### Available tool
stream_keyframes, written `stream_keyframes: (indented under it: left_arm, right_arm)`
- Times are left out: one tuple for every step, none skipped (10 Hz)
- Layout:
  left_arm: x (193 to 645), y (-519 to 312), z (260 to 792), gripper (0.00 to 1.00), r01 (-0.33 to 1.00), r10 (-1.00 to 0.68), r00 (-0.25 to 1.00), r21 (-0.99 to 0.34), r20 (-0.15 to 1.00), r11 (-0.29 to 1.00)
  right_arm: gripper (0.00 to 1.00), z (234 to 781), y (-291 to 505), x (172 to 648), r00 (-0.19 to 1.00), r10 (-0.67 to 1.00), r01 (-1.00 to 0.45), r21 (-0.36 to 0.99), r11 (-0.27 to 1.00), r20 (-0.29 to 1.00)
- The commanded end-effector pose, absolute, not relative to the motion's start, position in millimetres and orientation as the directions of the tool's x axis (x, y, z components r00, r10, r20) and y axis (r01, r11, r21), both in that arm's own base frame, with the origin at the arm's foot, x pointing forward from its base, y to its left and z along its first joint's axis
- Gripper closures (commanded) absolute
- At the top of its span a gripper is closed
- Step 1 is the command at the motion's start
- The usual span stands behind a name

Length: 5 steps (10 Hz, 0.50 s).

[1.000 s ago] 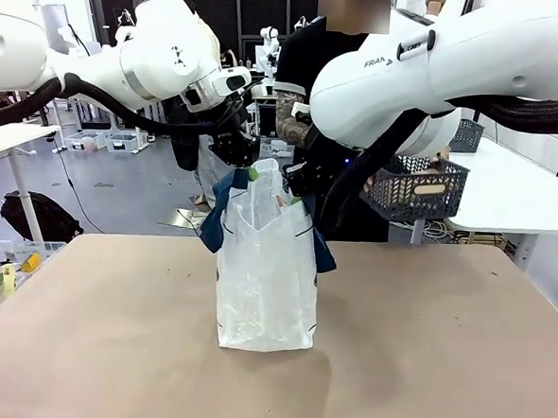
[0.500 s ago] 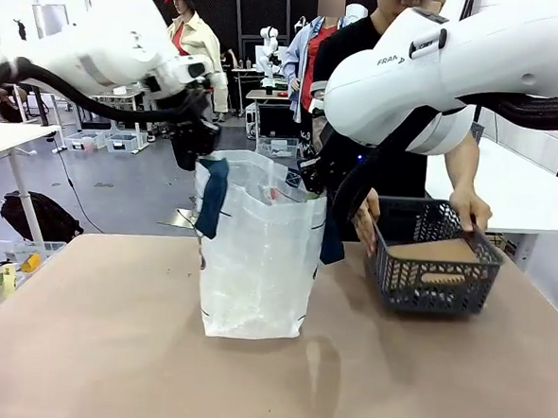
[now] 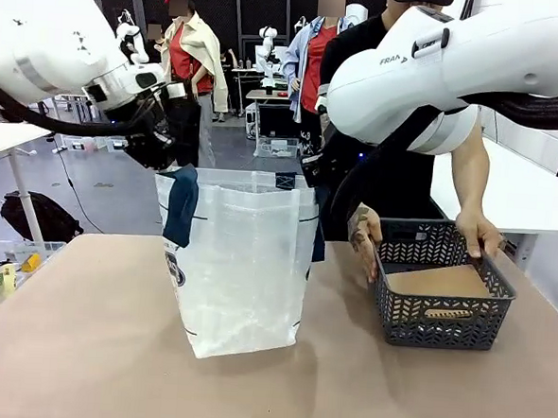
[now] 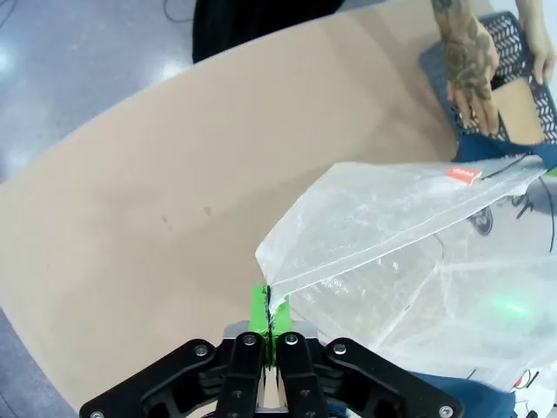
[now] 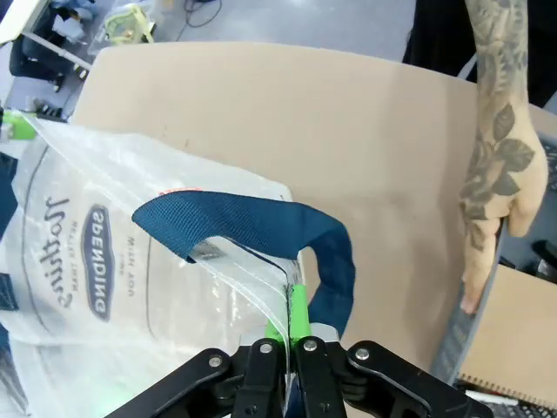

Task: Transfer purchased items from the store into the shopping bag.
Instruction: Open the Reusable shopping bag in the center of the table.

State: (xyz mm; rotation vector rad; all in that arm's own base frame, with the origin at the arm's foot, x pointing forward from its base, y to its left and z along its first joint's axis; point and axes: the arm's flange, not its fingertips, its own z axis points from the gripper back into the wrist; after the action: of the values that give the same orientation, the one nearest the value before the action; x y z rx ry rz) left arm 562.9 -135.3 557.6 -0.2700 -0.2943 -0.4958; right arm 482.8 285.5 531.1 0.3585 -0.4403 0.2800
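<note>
Left pincer (image 4: 268, 306) is clamped together on the thin rim of the shopping bag (image 3: 242, 264). Right pincer (image 5: 293, 315) is clamped on the opposite rim, just beside a strap handle (image 5: 252, 222). Set apart, the two appear to hold the bag's mouth stretched wide so goods can drop in.

The bag stands upright on the tan bench (image 3: 71, 348). Its whitish film is crinkled, translucent and limp, with dark round print, and the navy webbing handles hang slack down its sides.

Just beside the bag, on the right arm's side, sits the basket (image 3: 442, 325). It is lower than the bag, of stiff dark grey plastic with lattice walls. A person grips its rim, one hand (image 3: 364, 238) on the side nearest the bag, the other hand (image 3: 481, 231) on the side away from it, apparently steadying it within reach. Inside lies a flat brown card-like piece (image 3: 440, 280); other goods cannot be made out.
</note>
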Motion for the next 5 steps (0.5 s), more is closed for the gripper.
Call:
stream_keyframes:
  left_arm:
    - [567, -111, 548, 1.0, 0.531, -0.457, 0.82, -0.16, 0.343, 0.832]
    - [574, -115, 545, 1.0, 0.55, -0.474, 0.81, -0.166, 0.345, 0.818]
    - [562, -132, 552, 1.0, 0.514, -0.438, 0.834, -0.185, 0.335, 0.837]
    - [562, -132, 552, 1.0, 0.514, -0.438, 0.834, -0.185, 0.335, 0.837]
    - [562, -132, 552, 1.0, 0.514, -0.438, 0.834, -0.185, 0.335, 0.837]
  right_arm:
    - [1.0, 528, 273, 484, 0.876, 0.156, -0.288, 0.237, 0.928, 0.457]
    - [1.0, 528, 277, 487, 0.877, 0.164, -0.288, 0.22, 0.932, 0.452]
    - [1.0, 531, 287, 482, 0.871, 0.179, -0.332, 0.279, 0.901, 0.457]
    - [1.0, 531, 287, 482, 0.871, 0.179, -0.332, 0.279, 0.901, 0.457]
    - [1.0, 531, 287, 482, 0.871, 0.179, -0.332, 0.279, 0.901, 0.457]
